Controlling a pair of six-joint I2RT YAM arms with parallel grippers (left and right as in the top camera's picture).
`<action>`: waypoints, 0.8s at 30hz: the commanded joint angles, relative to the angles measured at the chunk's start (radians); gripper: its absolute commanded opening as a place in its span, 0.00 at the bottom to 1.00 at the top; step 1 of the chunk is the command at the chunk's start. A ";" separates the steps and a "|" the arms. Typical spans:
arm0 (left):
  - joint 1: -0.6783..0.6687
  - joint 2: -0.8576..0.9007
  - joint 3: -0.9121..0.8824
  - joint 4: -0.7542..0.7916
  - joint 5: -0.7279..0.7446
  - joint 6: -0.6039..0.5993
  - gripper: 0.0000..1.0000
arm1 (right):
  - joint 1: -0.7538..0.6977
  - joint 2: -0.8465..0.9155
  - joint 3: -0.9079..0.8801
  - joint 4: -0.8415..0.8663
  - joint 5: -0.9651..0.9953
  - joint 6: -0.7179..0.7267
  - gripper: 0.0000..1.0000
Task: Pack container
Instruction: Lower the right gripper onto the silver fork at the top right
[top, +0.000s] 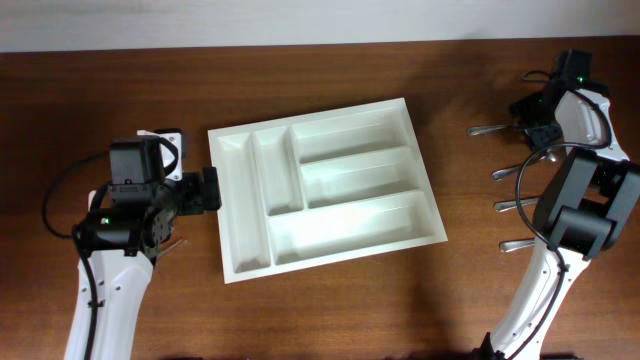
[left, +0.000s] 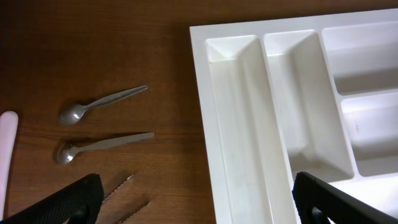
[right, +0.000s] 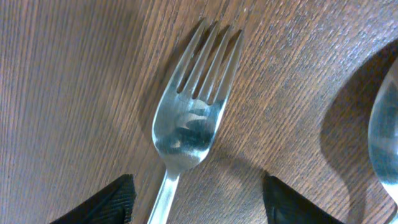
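Observation:
The white five-compartment container (top: 350, 228) lies empty and slightly turned at the table's middle. Its two long narrow compartments show in the left wrist view (left: 202, 93). My left gripper (top: 208, 190) is open and empty, straddling the container's left rim (left: 199, 211). My right gripper (top: 528, 110) is open at the far right, low over a steel fork (right: 189, 118) that lies flat on the table. The fork's neck runs between the two fingers (right: 196, 202), untouched. In the overhead view the fork's handle end sticks out left of the gripper.
Three more steel pieces (top: 512, 172) (top: 508, 205) (top: 515, 244) lie in a column below the fork at the right. Left of the container lie two teaspoons (left: 99, 102) (left: 99, 146) and two serrated knife tips (left: 121, 185). A spoon bowl (right: 385, 134) lies right of the fork.

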 joint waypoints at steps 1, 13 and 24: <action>-0.012 0.001 0.024 0.003 0.015 -0.006 0.99 | -0.002 0.021 0.019 -0.001 0.010 0.006 0.55; -0.017 0.001 0.024 0.003 0.015 -0.006 0.99 | -0.001 0.021 0.019 -0.027 0.010 0.006 0.40; -0.017 0.001 0.024 0.003 0.015 -0.006 0.99 | 0.014 0.020 0.042 0.064 -0.037 -0.152 0.45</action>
